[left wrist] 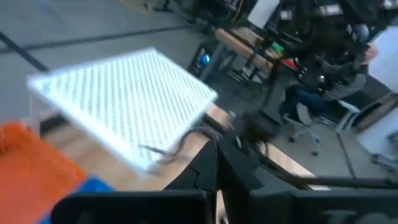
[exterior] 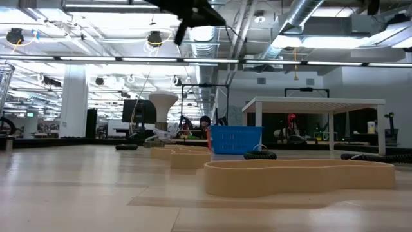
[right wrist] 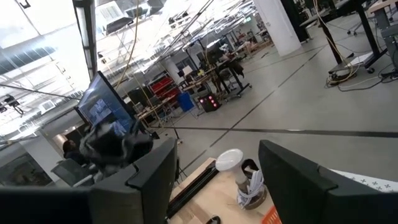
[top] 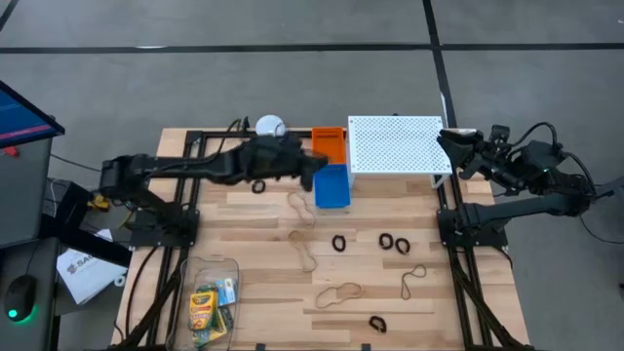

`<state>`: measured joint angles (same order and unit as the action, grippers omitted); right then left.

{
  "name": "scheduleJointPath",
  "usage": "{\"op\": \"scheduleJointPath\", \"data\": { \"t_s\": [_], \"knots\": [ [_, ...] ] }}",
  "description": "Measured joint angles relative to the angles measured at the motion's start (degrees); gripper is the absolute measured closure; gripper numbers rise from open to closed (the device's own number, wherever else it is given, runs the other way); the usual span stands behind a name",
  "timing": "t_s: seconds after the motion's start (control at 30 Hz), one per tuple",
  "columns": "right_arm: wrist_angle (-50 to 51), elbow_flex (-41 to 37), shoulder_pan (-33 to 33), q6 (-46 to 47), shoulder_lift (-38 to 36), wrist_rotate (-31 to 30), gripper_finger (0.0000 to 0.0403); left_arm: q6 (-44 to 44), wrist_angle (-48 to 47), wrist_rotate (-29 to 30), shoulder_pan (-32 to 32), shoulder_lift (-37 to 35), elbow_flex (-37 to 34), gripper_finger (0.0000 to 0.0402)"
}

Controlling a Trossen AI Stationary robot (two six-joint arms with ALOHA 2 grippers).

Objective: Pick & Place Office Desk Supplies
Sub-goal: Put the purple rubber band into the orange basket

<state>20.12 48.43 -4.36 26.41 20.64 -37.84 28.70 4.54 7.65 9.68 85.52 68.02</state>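
Note:
My left gripper [top: 314, 175] is shut and hangs above the blue bin [top: 331, 187], clear of the table. In its wrist view a thin tan rubber band [left wrist: 174, 144] trails from the shut fingertips [left wrist: 216, 155]. More tan rubber bands [top: 338, 292] and black ring clips [top: 394, 241] lie flat on the wooden table. Two yellow-and-green crayon boxes [top: 203, 310] lie in a clear container at the near left. My right gripper [top: 453, 141] waits open at the far right, beside the white shelf; nothing is between its fingers [right wrist: 155, 168]. My left gripper pinches the rubber band by one end of its loop [left wrist: 202, 134] between its two shut fingertips. The fingers lie almost level and point toward the table's right. The rest of the band hangs out slack from the tips, lifted clear of the table; blur hides finer detail.
An orange bin [top: 329, 144] stands behind the blue bin, and a white perforated shelf [top: 395, 144] beside both at the far right. A white-topped stand with a cord round its base sits at the far edge. The clear container [top: 210, 268] takes the near left corner.

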Motion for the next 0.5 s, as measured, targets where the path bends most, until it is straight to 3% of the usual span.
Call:
{"op": "scheduleJointPath", "data": {
  "t_s": [0.17,0.5],
  "knots": [
    [0.8,0.0,0.0,0.1,0.0,0.1,0.0179,-1.7,1.6,-0.2,5.7,5.0,5.1,0.0401],
    [0.8,0.0,0.0,0.5,0.0,0.0,0.0179,-0.3,7.9,-0.6,11.3,14.2,6.0,0.0401]
  ]
}}
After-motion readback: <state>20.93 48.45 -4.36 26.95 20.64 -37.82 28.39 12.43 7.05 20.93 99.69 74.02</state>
